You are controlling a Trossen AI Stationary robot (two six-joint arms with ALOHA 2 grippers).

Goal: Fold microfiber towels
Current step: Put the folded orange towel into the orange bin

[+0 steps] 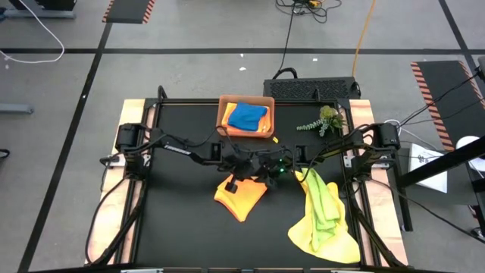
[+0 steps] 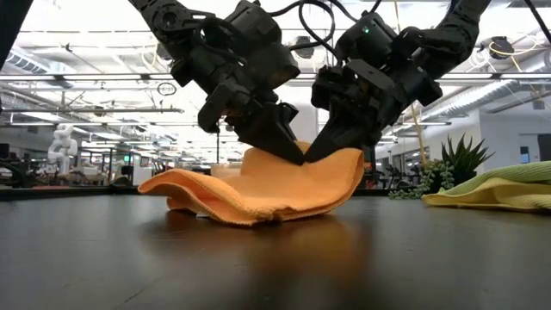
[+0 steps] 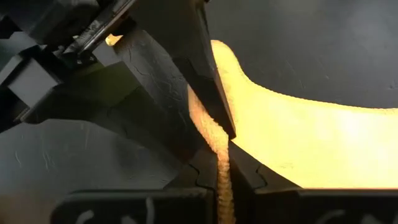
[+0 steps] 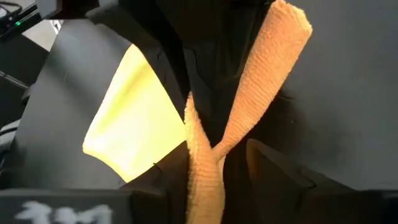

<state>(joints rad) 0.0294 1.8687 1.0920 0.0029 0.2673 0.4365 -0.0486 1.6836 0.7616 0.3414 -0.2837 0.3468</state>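
A tray (image 1: pixel 224 106) holding a blue towel (image 1: pixel 248 117) sits behind mid-table, a plant sprig (image 1: pixel 324 121) to its right, and yellow and lime towels (image 1: pixel 324 216) are heaped farther right. At centre the orange towel (image 1: pixel 241 197) lies crumpled, long axis running left-right. The left gripper (image 2: pixel 288 153) and right gripper (image 2: pixel 317 151) meet over it, each pinching its raised top fold.

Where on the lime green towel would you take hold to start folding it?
Probably the upper end of the lime green towel, nearest the right gripper, coming from above. It lies bunched and elongated over a yellow towel, so that narrow end looks freest. Both grippers, the left gripper included, hold the orange towel.
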